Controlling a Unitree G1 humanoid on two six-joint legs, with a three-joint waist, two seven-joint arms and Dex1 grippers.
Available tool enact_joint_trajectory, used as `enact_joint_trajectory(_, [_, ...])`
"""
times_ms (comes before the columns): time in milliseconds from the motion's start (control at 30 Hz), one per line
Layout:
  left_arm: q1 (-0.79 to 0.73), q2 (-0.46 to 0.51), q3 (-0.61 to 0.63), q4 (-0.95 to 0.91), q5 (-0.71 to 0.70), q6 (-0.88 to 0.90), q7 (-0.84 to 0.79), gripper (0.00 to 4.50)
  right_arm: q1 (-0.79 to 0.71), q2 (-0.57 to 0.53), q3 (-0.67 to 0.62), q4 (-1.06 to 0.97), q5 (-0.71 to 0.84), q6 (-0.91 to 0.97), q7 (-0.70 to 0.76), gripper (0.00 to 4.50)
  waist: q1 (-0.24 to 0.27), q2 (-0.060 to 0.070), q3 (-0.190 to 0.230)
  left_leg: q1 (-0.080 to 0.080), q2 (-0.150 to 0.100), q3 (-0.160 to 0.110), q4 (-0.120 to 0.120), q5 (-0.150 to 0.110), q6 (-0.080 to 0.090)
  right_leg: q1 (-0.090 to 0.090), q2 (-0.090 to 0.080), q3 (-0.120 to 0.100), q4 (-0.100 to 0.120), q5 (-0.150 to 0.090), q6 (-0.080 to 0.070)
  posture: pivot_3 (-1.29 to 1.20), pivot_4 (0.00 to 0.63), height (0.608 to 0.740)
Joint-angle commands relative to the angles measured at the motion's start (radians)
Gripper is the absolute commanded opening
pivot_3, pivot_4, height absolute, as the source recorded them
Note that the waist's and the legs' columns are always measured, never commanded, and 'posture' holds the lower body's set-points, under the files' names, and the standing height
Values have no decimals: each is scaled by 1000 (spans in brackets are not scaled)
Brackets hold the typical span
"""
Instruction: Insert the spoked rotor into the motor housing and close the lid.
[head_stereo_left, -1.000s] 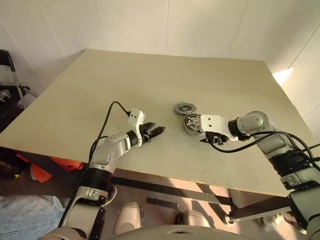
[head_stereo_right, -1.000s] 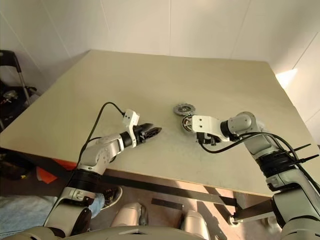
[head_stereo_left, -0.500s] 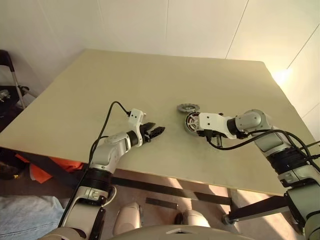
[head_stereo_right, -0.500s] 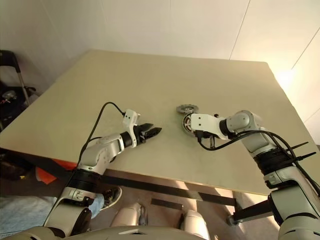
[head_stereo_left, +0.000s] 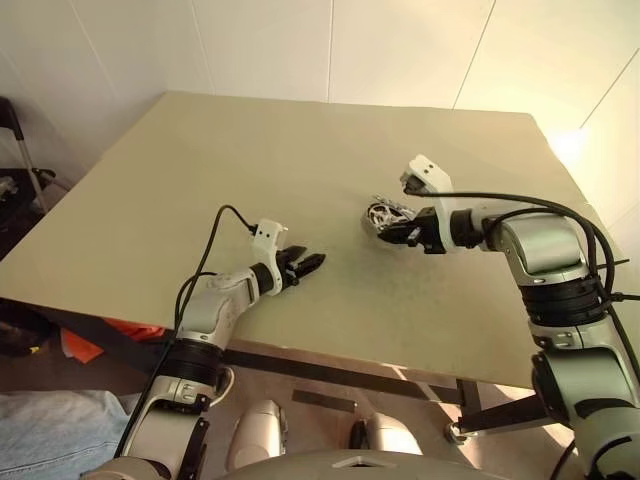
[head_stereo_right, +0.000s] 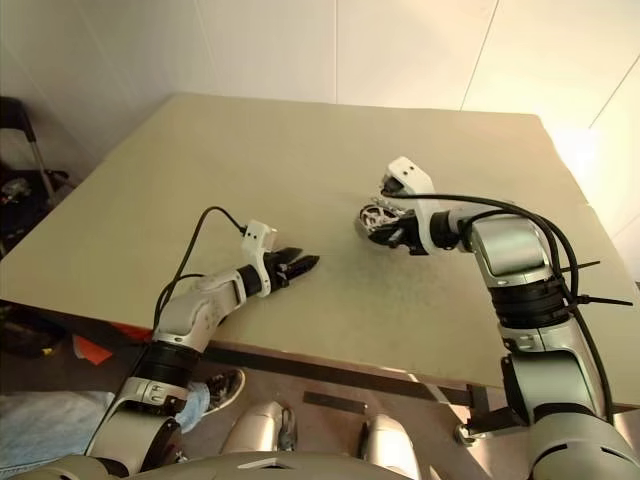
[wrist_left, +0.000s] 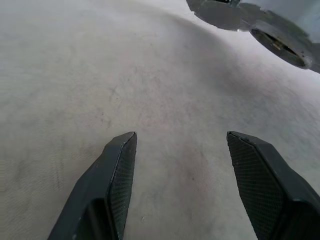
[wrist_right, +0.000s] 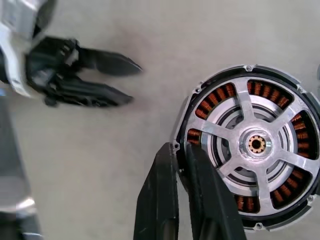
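- The left end effector (head_stereo_left: 312, 264) hovers low over the desk (head_stereo_left: 180, 180), fingers spread, holding nothing.
- The motor housing (wrist_right: 250, 145), copper windings showing, is lifted off the desk, near its middle.
- The right end effector (wrist_right: 181, 159) pinches the housing's rim between closed fingers.

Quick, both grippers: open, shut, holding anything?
Left gripper: open, empty.
Right gripper: shut on the motor housing rim.

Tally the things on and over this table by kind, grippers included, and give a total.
motor housing: 1
lid: 1
grippers: 2, the left gripper and the right gripper
Total: 4
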Motion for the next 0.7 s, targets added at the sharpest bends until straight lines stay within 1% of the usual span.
enact_joint_trajectory(33, [14,15,18,-48,-5,-6,4,3034,-74,125,-145,-16,23,225,-166,35,0,0,0,-1,0,0,0,0,-1,-1,0,0,0,0,0,0,0,740])
enact_joint_trajectory(100, [20,19,20,-55,-5,-4,6,3034,-85,191,-200,44,17,240,-267,35,1,0,0,-1,0,0,0,2,-4,-1,0,0,0,0,-1,0,0,740])
enact_joint_trajectory(133, [23,21,21,-60,-6,-3,8,3034,-85,219,-218,67,2,240,-318,35,0,0,0,0,0,0,0,2,-9,-1,0,0,0,0,-1,0,0,740])
enact_joint_trajectory(167, [26,23,22,-64,-6,-2,9,3034,-87,243,-236,85,-6,240,-362,35,2,0,0,2,0,0,0,2,-11,1,0,1,0,0,0,0,0,740])
enact_joint_trajectory(267, [39,28,22,-82,-5,3,14,3034,-107,322,-310,154,-20,240,-487,35,0,0,0,7,-1,0,-1,3,-13,4,0,2,0,0,0,0,0,740])
enact_joint_trajectory(433, [57,38,27,-111,-10,13,26,3034,-126,416,-369,189,-5,240,-629,35,0,0,0,14,-1,0,-7,6,-17,11,0,2,-1,-1,1,0,0,740])
enact_joint_trajectory(533, [66,41,29,-123,-10,17,33,3034,-129,486,-407,205,2,240,-714,35,-3,0,0,21,-2,0,-11,7,-19,16,1,2,-3,-4,7,0,0,740])
enact_joint_trajectory(700, [75,44,28,-131,-9,21,40,3034,-149,590,-472,203,46,240,-843,35,-6,0,0,23,-2,0,-14,9,-23,17,1,3,-3,-5,8,0,0,740])
